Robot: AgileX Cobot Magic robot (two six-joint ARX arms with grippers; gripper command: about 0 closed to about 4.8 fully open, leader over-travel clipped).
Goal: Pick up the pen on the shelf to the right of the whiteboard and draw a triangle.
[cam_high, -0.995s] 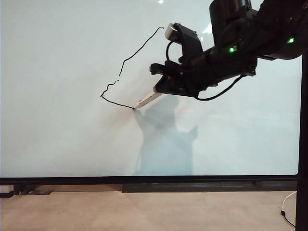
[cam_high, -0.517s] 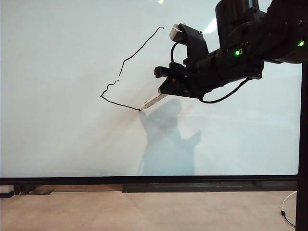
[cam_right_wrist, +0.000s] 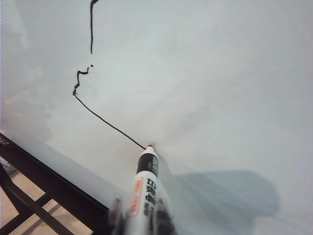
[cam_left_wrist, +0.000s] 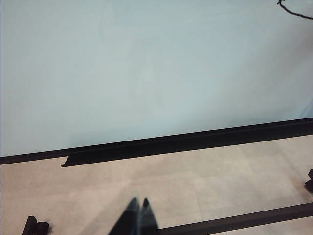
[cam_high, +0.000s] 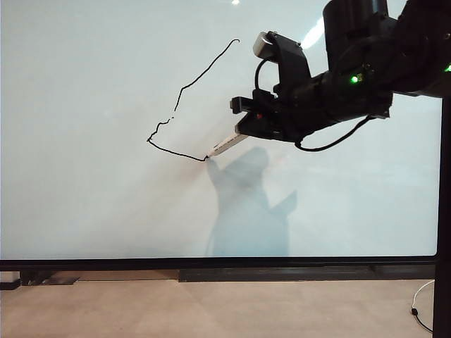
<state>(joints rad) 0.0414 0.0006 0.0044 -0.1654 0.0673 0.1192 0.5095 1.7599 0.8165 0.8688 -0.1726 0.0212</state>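
The whiteboard (cam_high: pixel 91 211) fills most of the exterior view. On it runs a thin black line (cam_high: pixel 190 83), down from an upper point to a left corner and then rightward: two unfinished sides of the triangle. My right gripper (cam_high: pixel 243 130) is shut on the white pen (cam_high: pixel 224 146), whose dark tip touches the board at the line's end. In the right wrist view the pen (cam_right_wrist: pixel 144 188) sits between the gripper's fingers (cam_right_wrist: pixel 142 215), tip on the line (cam_right_wrist: pixel 107 122). My left gripper (cam_left_wrist: pixel 138 203) is shut and holds nothing, well above the floor in front of the board.
A black rail (cam_high: pixel 225 264) runs under the board, with a darker bar (cam_high: pixel 275 274) below it. A black post (cam_high: pixel 444 211) stands at the right edge. A white cable (cam_high: pixel 419 303) lies on the beige floor at the right.
My right gripper has carried the pen a little to the right along the board, and the lower black line has grown longer rightward. The left arm has not moved.
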